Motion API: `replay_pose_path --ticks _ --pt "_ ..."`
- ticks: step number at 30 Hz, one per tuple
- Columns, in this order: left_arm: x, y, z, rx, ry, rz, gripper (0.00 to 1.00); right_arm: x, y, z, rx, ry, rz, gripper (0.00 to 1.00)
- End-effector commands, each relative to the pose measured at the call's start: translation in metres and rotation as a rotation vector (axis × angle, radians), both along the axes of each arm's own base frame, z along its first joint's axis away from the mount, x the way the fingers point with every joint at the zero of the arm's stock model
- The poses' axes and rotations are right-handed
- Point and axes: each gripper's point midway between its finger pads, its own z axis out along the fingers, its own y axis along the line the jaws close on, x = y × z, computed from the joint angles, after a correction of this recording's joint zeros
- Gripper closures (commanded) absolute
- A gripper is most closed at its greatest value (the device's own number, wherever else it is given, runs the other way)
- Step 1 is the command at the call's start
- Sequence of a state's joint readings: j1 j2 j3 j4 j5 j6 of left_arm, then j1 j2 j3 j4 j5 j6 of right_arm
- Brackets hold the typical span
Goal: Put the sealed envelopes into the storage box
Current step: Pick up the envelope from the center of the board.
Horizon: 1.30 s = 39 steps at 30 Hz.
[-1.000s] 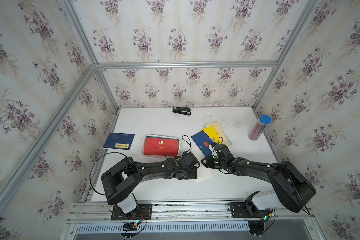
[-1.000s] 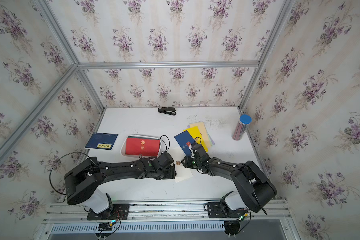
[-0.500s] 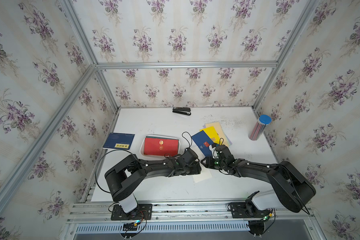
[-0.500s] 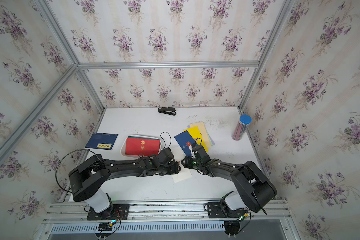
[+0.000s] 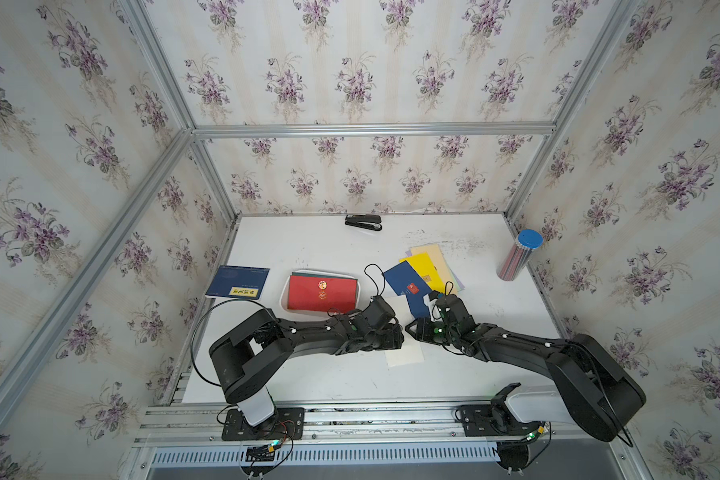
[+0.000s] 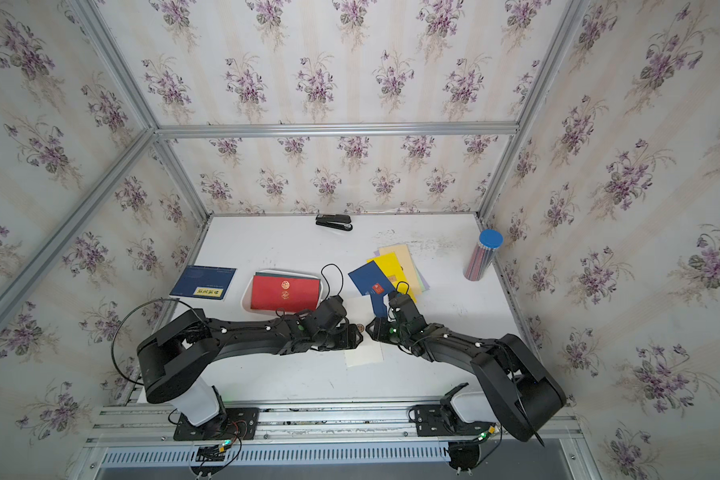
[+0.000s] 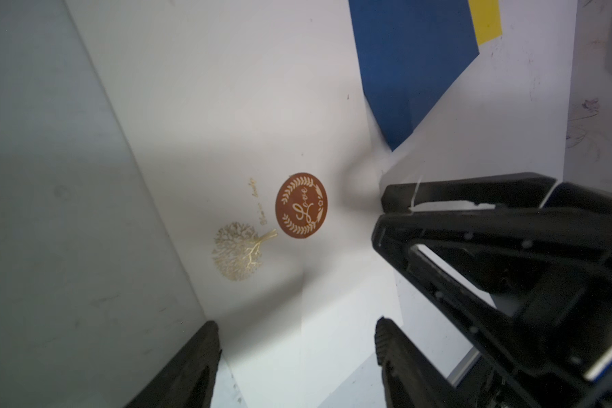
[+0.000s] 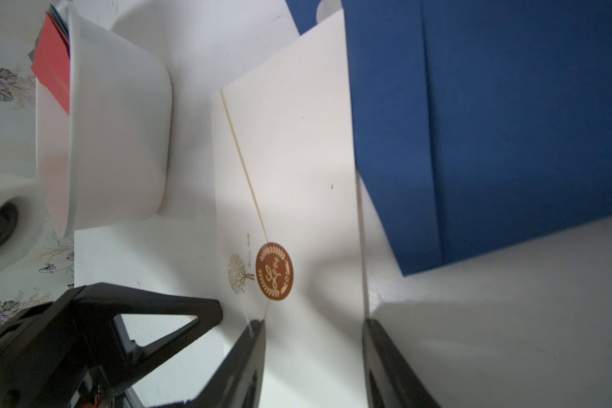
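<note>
You have one cream envelope (image 5: 406,355) lying on the table (image 5: 308,249), between the two grippers and just beside the one white box (image 8: 121,123). Your right gripper (image 8: 311,325) is part open over it, not gripping it. Your left gripper (image 7: 297,335) stands with fingers apart over it, holding nothing. The box holds two: a red envelope (image 5: 323,293) over a green envelope (image 5: 308,273). The pile (image 5: 427,270) shows four colours: navy, yellow, tan, lilac.
</note>
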<state>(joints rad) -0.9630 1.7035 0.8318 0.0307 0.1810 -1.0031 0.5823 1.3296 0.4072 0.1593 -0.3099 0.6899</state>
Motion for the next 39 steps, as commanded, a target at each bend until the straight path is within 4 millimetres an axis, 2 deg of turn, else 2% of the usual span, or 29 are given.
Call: replay_pose_path --ticks 1,9,13,19,24,29,32,33,39 --pt "-0.008 0.0 -0.011 -0.002 0.04 -0.015 0.28 -0.011 0.017 0.021 0.117 0.026 0.059 0.51" --pt "-0.011 0.005 -0.014 0.004 0.041 -0.011 0.28 -0.015 0.021 0.044 0.205 0.005 0.055 0.51" --pt "-0.011 0.005 -0.013 -0.003 0.033 -0.011 0.28 -0.02 0.019 0.037 0.214 0.029 0.053 0.52" --pt "-0.012 0.005 -0.012 -0.013 0.03 -0.017 0.28 -0.025 0.015 0.024 0.194 0.063 0.046 0.61" --pt "-0.013 0.007 -0.013 -0.013 0.03 -0.018 0.28 -0.024 0.014 0.024 0.191 0.059 0.039 0.61" --pt "-0.014 0.01 -0.015 -0.001 0.033 -0.015 0.28 -0.017 -0.003 0.013 0.093 0.055 -0.016 0.58" --pt "-0.015 0.011 -0.017 0.001 0.037 -0.016 0.28 -0.018 -0.005 0.01 0.088 0.061 -0.016 0.58" --pt "-0.015 0.011 -0.017 0.002 0.038 -0.016 0.28 -0.012 -0.014 0.009 0.085 0.065 -0.053 0.58" --pt "-0.015 0.011 -0.019 0.004 0.04 -0.016 0.28 -0.006 -0.028 0.002 0.034 0.061 -0.107 0.58"
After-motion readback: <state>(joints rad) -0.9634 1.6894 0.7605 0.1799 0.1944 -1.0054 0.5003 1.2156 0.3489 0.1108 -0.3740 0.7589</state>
